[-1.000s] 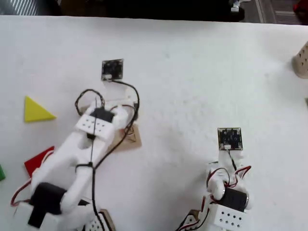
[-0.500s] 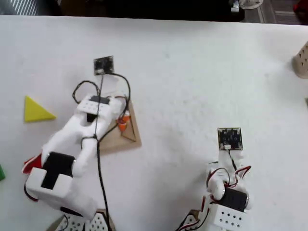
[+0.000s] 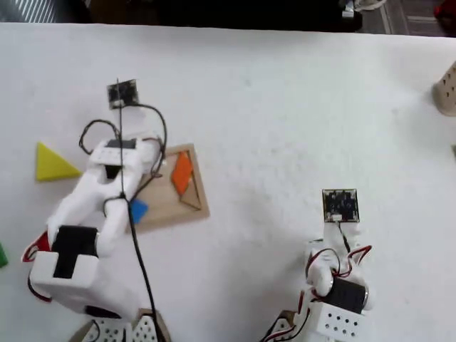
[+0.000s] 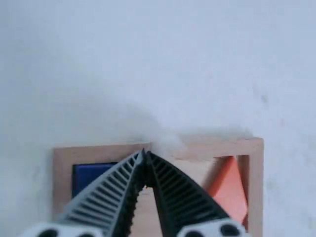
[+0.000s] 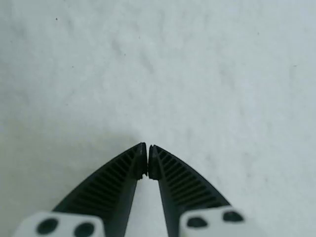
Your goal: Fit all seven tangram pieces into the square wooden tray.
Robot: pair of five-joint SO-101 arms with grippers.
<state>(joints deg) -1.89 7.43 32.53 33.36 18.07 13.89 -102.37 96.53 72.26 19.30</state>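
Presently, left gripper [image 4: 145, 155]: closed on nothing, over tray [image 4: 256, 187] rim.
Right gripper [image 5: 147, 148]: closed, empty, over table [image 5: 148, 59].
Pieces: orange piece [image 3: 182, 173], blue piece [image 3: 138, 211] in tray; yellow triangle [image 3: 52, 164] well apart.
Risk: seated pieces could be dislodged by dragged shut tips.

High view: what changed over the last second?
The left arm swung toward the yellow triangle, uncovering the wooden tray with its orange piece and blue piece. Nothing visibly grasped or released. Tray, triangle and right arm stayed put.
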